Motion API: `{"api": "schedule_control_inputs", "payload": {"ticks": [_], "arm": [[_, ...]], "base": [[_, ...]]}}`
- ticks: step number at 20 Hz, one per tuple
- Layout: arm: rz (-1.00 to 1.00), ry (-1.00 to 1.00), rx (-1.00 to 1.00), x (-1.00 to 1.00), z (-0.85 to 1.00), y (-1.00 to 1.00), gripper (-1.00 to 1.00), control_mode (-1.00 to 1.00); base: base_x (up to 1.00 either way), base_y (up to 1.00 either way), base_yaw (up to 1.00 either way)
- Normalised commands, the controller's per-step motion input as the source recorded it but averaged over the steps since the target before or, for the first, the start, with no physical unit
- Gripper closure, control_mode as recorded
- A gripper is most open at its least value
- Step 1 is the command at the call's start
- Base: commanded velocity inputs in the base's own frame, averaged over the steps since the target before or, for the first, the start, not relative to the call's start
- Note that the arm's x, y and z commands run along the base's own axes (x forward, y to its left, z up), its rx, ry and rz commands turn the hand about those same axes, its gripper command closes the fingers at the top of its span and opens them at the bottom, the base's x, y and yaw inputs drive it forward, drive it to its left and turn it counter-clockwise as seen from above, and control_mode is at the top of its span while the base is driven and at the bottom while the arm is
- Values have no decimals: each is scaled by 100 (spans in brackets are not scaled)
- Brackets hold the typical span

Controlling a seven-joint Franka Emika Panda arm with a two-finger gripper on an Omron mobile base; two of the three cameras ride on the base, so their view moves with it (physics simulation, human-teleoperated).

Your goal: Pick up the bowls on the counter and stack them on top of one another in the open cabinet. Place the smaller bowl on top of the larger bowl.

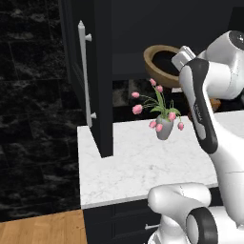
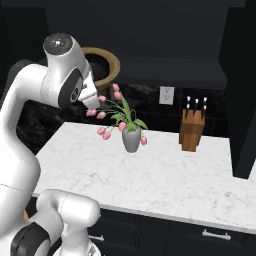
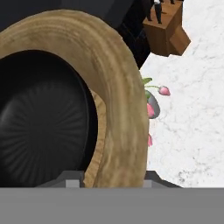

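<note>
One open cabinet (image 1: pixel 100 71) stands tall and very dark at the left end of the scene, one of its two open doors swung toward the near side and carrying one long silver bar handle (image 1: pixel 85 74). Below it runs one counter (image 1: pixel 138 167), a white marble-look slab with faint grey veins, over dark drawer fronts (image 2: pixel 200 232).

One white arm (image 1: pixel 202 105) rises from the near side and reaches up toward the cabinet opening. At its end the gripper (image 3: pixel 111 175) is clamped on the rim of one wooden bowl (image 1: pixel 162 59); in the hand view the tan rim passes between the two finger bases right at the bottom edge. The bowl is round, wide and shallow, with a dark ribbed inside, and it hangs tilted in the air, well above the counter, at the level of the dark cabinet shelf (image 2: pixel 170 70). I count two bowls, a smaller one nested in the larger.

On the counter sits one grey vase (image 2: pixel 131 140) of pink tulips, roughly under the raised bowl. Farther right, against the dark back wall, stands one brown knife block (image 2: pixel 192 130) with three handles showing. One white wall outlet (image 2: pixel 166 95) sits to the left of the block.
</note>
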Motion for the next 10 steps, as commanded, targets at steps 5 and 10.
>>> {"api": "schedule_control_inputs", "payload": {"ticks": [5,10], "arm": [[0,0,0,99,4,-5,100,-100],[0,0,-6,98,1,0,100,-100]], "base": [[0,0,0],[0,0,0]]}}
